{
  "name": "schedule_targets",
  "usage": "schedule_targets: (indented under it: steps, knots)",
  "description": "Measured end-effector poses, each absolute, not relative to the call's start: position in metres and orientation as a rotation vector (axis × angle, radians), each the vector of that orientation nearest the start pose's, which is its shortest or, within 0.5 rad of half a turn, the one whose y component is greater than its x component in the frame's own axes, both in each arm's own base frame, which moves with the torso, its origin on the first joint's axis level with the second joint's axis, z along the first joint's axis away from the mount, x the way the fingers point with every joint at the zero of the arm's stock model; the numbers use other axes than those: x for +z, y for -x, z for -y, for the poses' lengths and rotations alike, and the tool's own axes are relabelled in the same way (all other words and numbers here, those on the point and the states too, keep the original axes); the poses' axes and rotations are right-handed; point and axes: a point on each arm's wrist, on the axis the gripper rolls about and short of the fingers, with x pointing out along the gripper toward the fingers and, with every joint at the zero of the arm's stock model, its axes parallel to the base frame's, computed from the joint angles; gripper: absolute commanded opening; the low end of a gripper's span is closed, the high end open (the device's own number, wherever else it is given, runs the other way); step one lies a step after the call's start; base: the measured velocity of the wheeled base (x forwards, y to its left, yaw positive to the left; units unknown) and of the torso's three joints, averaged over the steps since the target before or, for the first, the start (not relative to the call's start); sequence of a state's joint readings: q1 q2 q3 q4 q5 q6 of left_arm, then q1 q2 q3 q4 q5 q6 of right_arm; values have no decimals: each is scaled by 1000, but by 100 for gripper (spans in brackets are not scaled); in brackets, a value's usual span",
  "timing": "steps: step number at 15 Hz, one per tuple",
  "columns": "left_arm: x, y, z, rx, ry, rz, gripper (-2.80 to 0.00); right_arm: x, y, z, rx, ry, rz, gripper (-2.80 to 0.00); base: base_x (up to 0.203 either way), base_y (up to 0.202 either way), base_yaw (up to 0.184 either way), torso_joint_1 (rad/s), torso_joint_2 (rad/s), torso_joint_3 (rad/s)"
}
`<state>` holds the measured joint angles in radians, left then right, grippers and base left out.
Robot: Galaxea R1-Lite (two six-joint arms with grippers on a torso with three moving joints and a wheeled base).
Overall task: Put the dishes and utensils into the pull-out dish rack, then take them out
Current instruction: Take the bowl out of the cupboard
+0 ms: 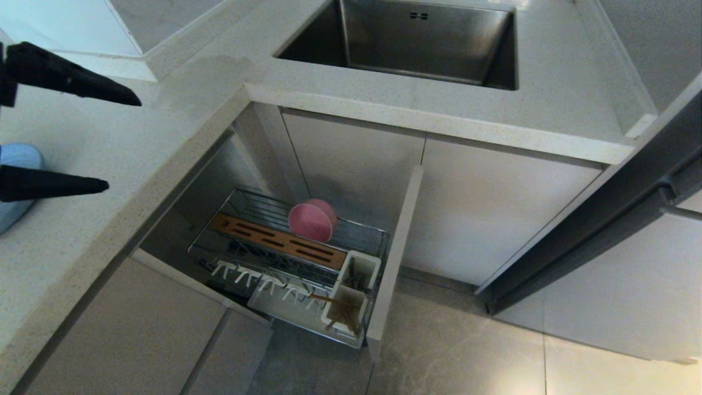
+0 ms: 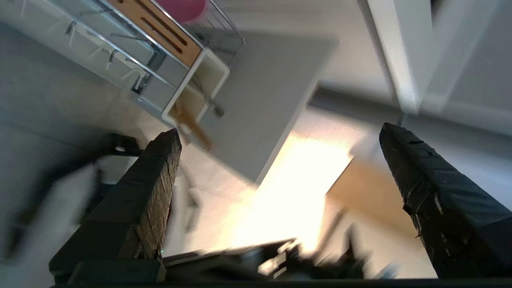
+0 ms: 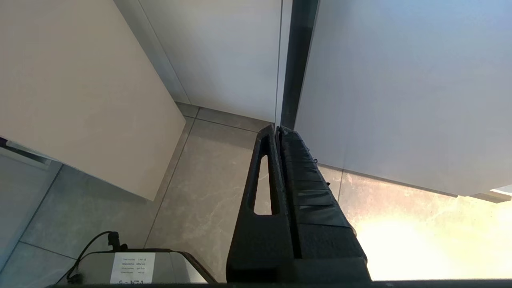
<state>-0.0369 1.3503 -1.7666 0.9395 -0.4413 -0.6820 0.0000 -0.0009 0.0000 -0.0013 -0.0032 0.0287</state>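
Note:
The pull-out dish rack (image 1: 258, 209) stands drawn out below the counter. A pink bowl (image 1: 311, 220) stands on edge at its back, behind the wooden slotted strip (image 1: 277, 240). Light-wood chopsticks (image 1: 341, 318) lean in the nearer white cup, and a thin grey spoon handle (image 2: 208, 101) sticks out of the cup beside it. The pale-blue plate (image 1: 16, 159) lies on the counter at the far left. My left gripper (image 1: 123, 144) hovers over that counter beside the plate, open and empty; its wrist view looks down at the rack (image 2: 120, 44). My right gripper (image 3: 277, 129) is shut and parked low, near the cabinet doors.
A steel sink (image 1: 417, 44) is set in the counter (image 1: 208, 93) behind the rack. The rack's beige front panel (image 1: 396, 258) juts out over the tiled floor (image 1: 466, 340). Closed cabinet doors flank the opening.

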Motion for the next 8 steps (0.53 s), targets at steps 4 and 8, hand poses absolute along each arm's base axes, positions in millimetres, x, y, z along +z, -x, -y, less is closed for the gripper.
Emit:
schedule_targets:
  steps: [4, 8]
  knots:
    - [368, -186, 34, -139, 875, -741, 0, 76, 23, 0, -3, -29, 2, -280, 0, 0, 0, 0, 0, 0]
    - [344, -225, 56, -83, 876, -816, 0, 76, 23, 0, -3, -29, 2, -280, 0, 0, 0, 0, 0, 0]
